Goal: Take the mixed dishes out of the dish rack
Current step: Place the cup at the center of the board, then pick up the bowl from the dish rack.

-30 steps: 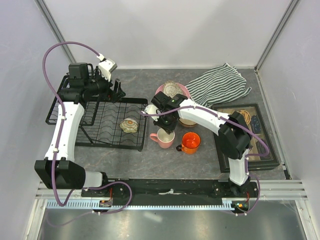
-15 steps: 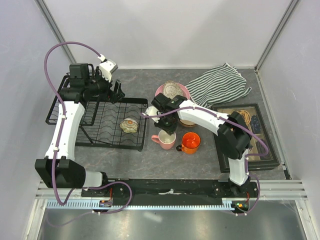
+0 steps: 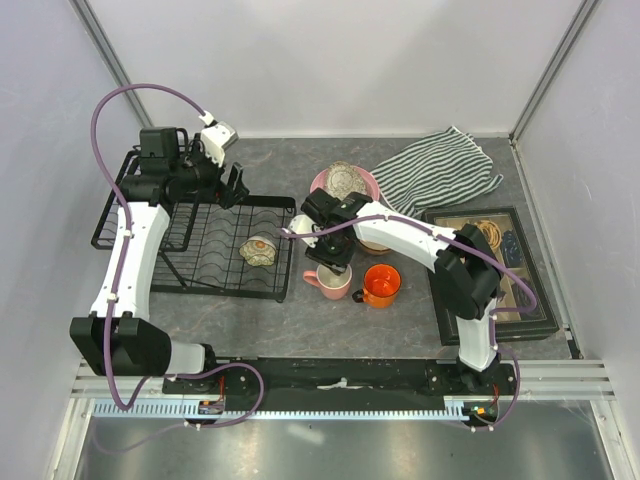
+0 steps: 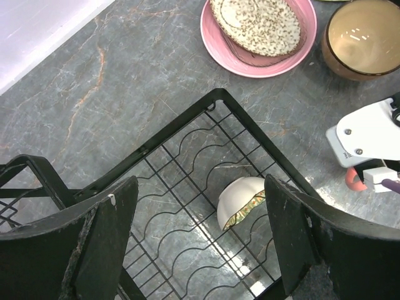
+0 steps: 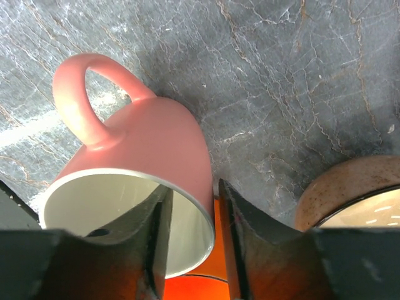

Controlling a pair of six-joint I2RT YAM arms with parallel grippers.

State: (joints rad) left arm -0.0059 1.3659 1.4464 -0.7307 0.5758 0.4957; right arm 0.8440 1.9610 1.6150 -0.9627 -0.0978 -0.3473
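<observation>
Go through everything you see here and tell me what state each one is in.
Pink mug: upright on the table, right gripper astride its rim, opening.
Orange mug: upright on the table.
Small floral bowl: on its side in the dish rack.
Patterned oval dish: resting on the pink plate.
Tan-brown bowl: upright on the table.
Left gripper: open, empty, above the dish rack.

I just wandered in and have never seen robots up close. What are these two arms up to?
They are emptying a dish rack. The right gripper is letting go of the rim of the pink mug, off the rack and beside the orange mug. The left gripper hovers open above the rack, where a small floral bowl lies waiting.
</observation>
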